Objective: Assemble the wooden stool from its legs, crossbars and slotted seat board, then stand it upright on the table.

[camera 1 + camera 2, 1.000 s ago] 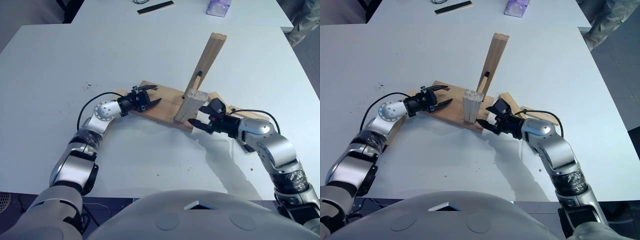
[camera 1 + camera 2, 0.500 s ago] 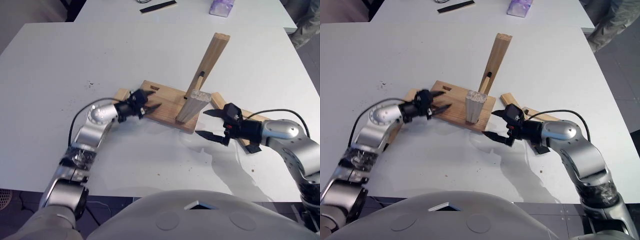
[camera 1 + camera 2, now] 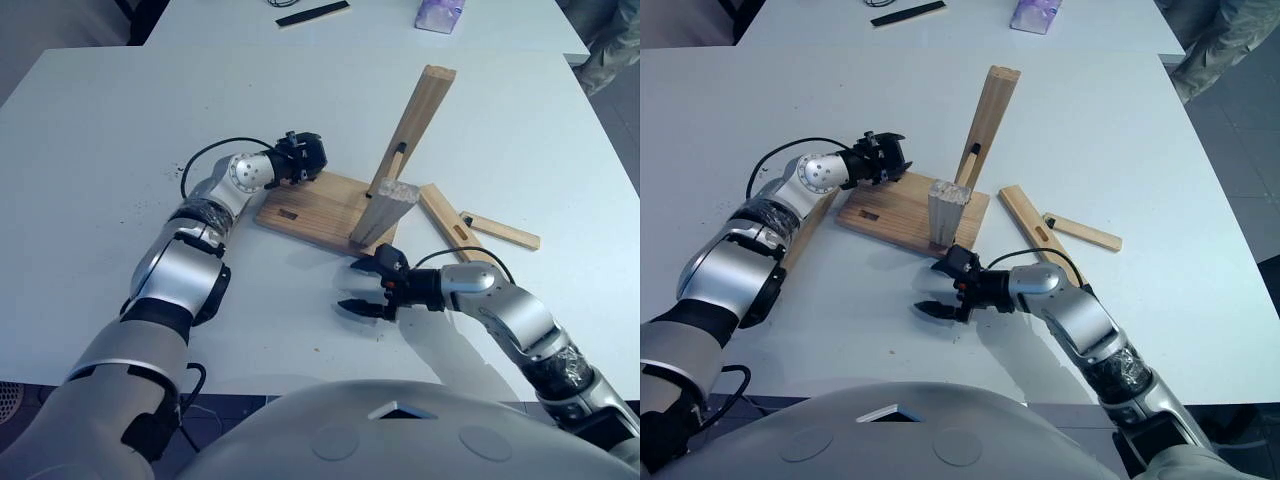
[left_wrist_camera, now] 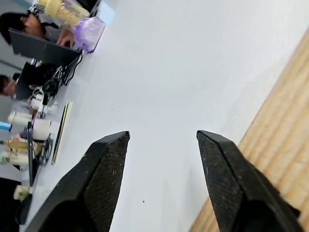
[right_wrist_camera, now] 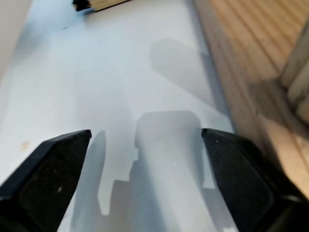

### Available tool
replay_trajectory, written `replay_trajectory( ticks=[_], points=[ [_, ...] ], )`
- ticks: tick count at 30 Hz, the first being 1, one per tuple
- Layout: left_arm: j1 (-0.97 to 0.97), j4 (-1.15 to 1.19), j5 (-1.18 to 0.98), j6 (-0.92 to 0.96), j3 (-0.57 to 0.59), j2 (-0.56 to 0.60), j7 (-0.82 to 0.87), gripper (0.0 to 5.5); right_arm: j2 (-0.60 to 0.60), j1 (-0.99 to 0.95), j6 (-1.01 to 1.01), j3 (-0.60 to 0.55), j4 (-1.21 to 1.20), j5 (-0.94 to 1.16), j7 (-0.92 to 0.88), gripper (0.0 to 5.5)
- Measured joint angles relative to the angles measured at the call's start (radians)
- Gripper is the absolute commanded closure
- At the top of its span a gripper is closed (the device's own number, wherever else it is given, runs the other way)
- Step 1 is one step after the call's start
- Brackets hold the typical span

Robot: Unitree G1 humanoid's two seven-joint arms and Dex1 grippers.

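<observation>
Two white tables
A white table [image 3: 90, 130] in front; on the second table [image 3: 220, 20] behind, a black strip [image 3: 312, 14] and a purple packet [image 3: 438, 14].

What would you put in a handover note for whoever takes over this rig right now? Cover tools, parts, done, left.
Left tool: open, empty, at the seat board's far left corner.
Right tool: open, empty, low over the table in front of the board.
Parts: board flat; two legs standing in it; slotted piece and thin slat loose to its right.
Done: two legs in.
Left: fit the loose parts, stand the stool upright.
</observation>
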Motion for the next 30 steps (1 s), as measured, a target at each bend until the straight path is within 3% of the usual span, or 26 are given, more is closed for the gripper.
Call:
replay_trajectory(
  ticks=[8,12,18,24,30],
  points=[
    [-0.001,0.013,-0.025,-0.080,-0.007,0.105,-0.178,2.89,0.029,-0.061,-0.014,-0.087,0.103,-0.044,-0.096,1.25],
    [0.060,-0.024,-0.116,-0.089,0.027,0.160,-0.367,2.89,0.046,-0.094,-0.047,-0.116,0.171,-0.080,-0.135,1.25],
    [0.346,-0.399,-0.409,0.072,0.114,0.237,-0.579,2.89,0.031,-0.162,-0.116,-0.142,0.283,-0.136,-0.141,1.25],
    [0.653,-0.900,-0.525,0.378,0.140,0.230,-0.523,2.89,-0.019,-0.216,-0.140,-0.175,0.347,-0.210,-0.143,1.25],
    [0.712,-1.025,-0.495,0.538,0.194,0.207,-0.394,2.89,-0.076,-0.162,-0.132,-0.161,0.247,-0.213,-0.072,1.25]
  ],
)
